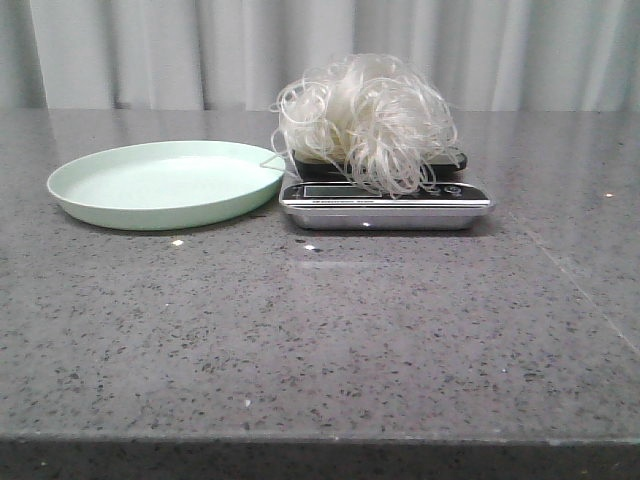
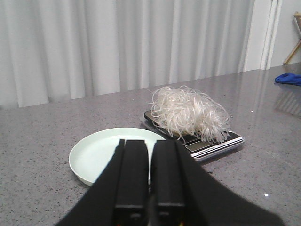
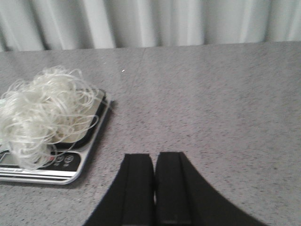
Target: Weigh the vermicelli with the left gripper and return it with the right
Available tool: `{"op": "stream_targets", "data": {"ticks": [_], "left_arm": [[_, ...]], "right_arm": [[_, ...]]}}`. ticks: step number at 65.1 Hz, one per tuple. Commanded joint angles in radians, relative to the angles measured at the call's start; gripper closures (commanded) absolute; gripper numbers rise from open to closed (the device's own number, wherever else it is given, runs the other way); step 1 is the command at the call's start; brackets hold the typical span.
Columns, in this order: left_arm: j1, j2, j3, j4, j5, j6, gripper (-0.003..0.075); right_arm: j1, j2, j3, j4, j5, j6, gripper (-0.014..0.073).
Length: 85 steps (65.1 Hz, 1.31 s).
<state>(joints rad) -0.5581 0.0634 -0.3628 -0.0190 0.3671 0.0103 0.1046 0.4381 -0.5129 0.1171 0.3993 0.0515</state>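
The vermicelli (image 1: 365, 120) is a fluffy white mound of curly strands lying on the small digital scale (image 1: 385, 207). The pale green plate (image 1: 160, 185) stands empty just left of the scale, touching it. Neither gripper shows in the front view. In the left wrist view my left gripper (image 2: 150, 143) is shut and empty, held back over the near edge of the plate (image 2: 94, 155), with the vermicelli (image 2: 188, 113) and scale (image 2: 216, 143) beyond. In the right wrist view my right gripper (image 3: 154, 157) is shut and empty, over bare table beside the scale (image 3: 47, 172) and vermicelli (image 3: 44, 110).
The grey speckled table (image 1: 320, 340) ends at a pale curtain (image 1: 150, 50) behind. A blue cloth (image 2: 288, 78) lies at the far table edge in the left wrist view.
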Motion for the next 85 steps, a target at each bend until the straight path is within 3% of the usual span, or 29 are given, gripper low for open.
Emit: {"op": "stream_targets", "data": {"ticks": [1, 6, 18, 25, 45, 61, 80, 85], "left_arm": [[-0.008, 0.01, -0.025, -0.002, -0.081, -0.01, 0.0594], [-0.008, 0.01, -0.025, -0.002, -0.081, -0.01, 0.0594], [-0.008, 0.01, -0.025, -0.002, -0.081, -0.01, 0.0594], [-0.008, 0.01, -0.025, -0.002, -0.081, -0.01, 0.0594], [-0.008, 0.01, -0.025, -0.002, -0.079, -0.01, 0.0594], [-0.008, 0.01, -0.025, -0.017, -0.079, -0.01, 0.0594], [-0.008, 0.01, -0.025, -0.017, -0.079, -0.01, 0.0594], [-0.008, 0.01, -0.025, -0.017, -0.079, -0.01, 0.0594]], "right_arm": [[0.035, 0.068, -0.078, 0.01, -0.073, -0.007, 0.0421], [0.065, 0.141, -0.15, 0.009, -0.017, -0.019, 0.0385], [0.148, 0.361, -0.396, 0.009, 0.109, -0.019, 0.0074], [0.213, 0.509, -0.561, 0.009, 0.183, -0.019, -0.0013], [0.396, 0.915, -0.965, 0.011, 0.371, -0.018, -0.0015], [0.398, 1.191, -1.207, -0.018, 0.597, -0.007, -0.0015], [0.398, 1.417, -1.365, -0.037, 0.802, 0.005, -0.0014], [0.398, 1.466, -1.396, -0.037, 0.864, 0.023, 0.0028]]}}
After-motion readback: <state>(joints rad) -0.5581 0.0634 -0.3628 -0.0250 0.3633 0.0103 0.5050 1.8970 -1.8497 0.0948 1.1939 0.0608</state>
